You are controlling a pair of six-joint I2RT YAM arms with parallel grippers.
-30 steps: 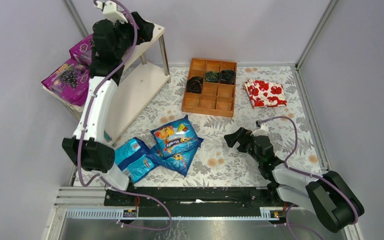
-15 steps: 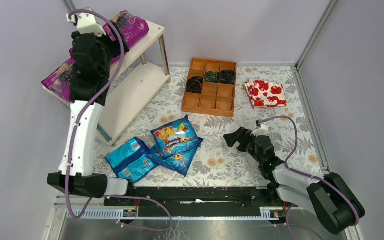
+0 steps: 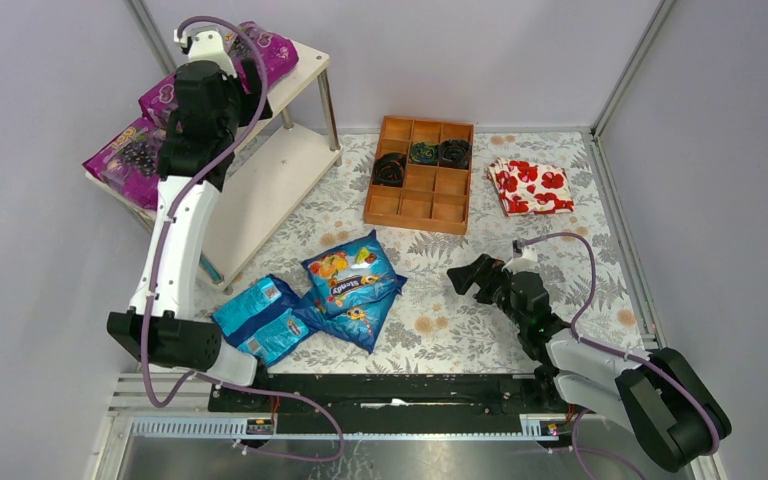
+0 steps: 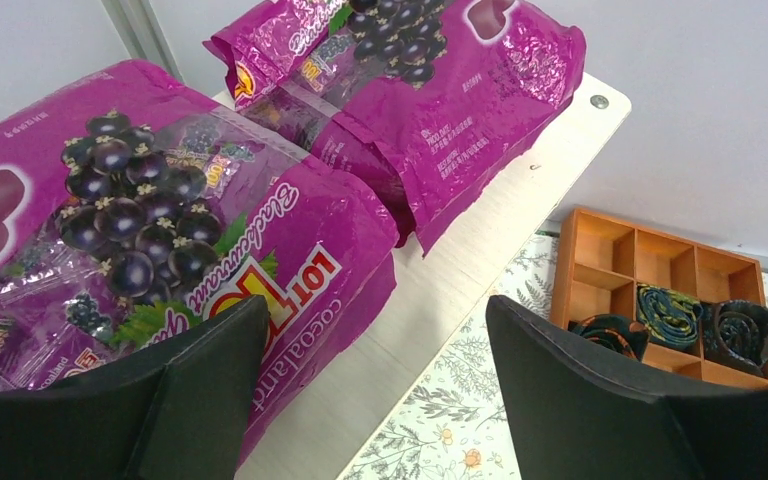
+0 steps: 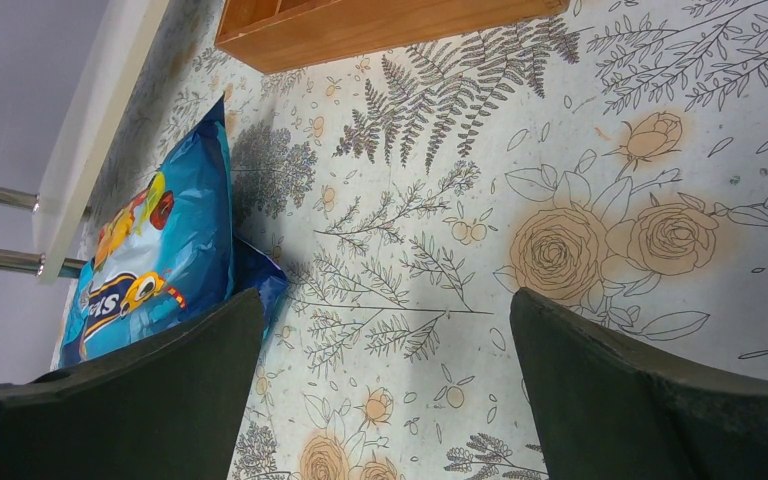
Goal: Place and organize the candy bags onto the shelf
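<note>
While the left gripper (image 4: 372,330) is held open over shelved glossy magenta candy bags (image 4: 160,230), glossy blue candy bags (image 3: 350,272) at seven o'clock are judged next.

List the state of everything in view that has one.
Left end effector: open, empty.
Right end effector: open, empty.
Purple grape candy bags: three, lying on the shelf top board.
Blue candy bags: three, overlapping on the table, not shelved.
Wooden compartment tray: three cells hold dark coils.
Floral cloth: folded.
</note>
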